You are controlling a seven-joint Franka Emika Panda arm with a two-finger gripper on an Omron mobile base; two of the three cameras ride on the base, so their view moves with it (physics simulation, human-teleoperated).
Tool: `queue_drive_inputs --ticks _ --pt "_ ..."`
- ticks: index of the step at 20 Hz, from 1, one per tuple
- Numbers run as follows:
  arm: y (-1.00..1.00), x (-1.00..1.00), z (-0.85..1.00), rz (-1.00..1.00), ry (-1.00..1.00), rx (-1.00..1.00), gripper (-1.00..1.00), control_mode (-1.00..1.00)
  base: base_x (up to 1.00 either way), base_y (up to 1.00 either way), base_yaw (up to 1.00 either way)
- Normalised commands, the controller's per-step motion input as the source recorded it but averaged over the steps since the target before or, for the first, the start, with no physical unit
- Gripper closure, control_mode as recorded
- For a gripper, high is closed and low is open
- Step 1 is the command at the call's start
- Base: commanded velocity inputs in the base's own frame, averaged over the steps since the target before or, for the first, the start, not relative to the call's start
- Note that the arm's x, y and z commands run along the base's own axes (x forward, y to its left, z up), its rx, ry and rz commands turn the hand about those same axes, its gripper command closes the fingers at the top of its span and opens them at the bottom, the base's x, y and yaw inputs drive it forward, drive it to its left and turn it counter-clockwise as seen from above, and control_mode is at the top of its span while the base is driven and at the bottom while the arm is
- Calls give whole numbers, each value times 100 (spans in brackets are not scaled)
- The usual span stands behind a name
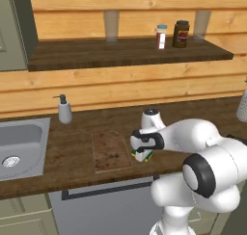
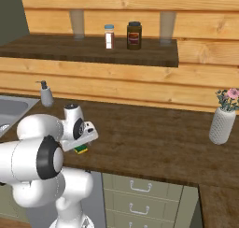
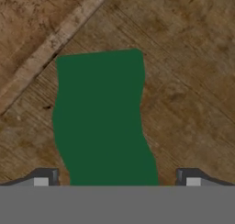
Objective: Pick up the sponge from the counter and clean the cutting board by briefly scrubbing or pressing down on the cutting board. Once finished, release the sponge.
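Hand [image 3: 117, 184]: two dark tips spread wide apart, one on each side of the sponge, not touching it; in the left base view the hand [image 1: 141, 154] points down at the table just right of the cutting board.
Sponge [image 3: 102, 120]: soft block with a flat dark green top and wavy long edges; in the left base view the sponge [image 1: 146, 156] shows a yellow lower layer under the green; it lies on the table just beside the cutting board's right edge, under the hand; from the right a corner of the sponge [image 2: 81, 150] peeks from under the white wrist.
Cutting board [image 1: 110, 150]: flat rectangular wooden slab, reddish brown with dark speckled stains, lying flat on the table left of the sponge; in the hand view the cutting board [image 3: 32, 16] has a pale edge and meets a corner of the sponge.
Table [image 1: 72, 157]: long dark brown wood-grain top, matte.
Sink [image 1: 21, 147]: steel basin with a round drain, set in the table well left of the cutting board.
Soap dispenser [image 1: 64, 110]: rounded grey bottle with a pump, behind the cutting board and to its left, near the wall.
Vase [image 2: 221, 125]: white textured cylinder with pink flowers, far right of the sponge.
Shelf [image 1: 125, 53]: dark wooden plank on the pale plank wall, above the cutting board.
Jars: a small white jar [image 1: 161, 37] with a blue lid and a dark jar [image 1: 181, 34], side by side on the shelf.
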Motion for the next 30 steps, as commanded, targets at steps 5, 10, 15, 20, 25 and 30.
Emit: queue_drive_inputs --ticks 5,10,15,20,25,30 --pt "3 7 -22 0 0 4 -100 -100 0 0 0" --pt "13 0 -7 0 0 2 -100 -100 0 0 0" --pt "13 0 -5 -2 0 0 -100 -100 0 0 0" --pt "0 0 -10 -3 0 0 100 -100 0 0 0" --pt "0 0 -1 -5 0 0 100 -100 0 0 0" --pt "0 -4 8 -2 -5 0 100 -100 0 0 0"
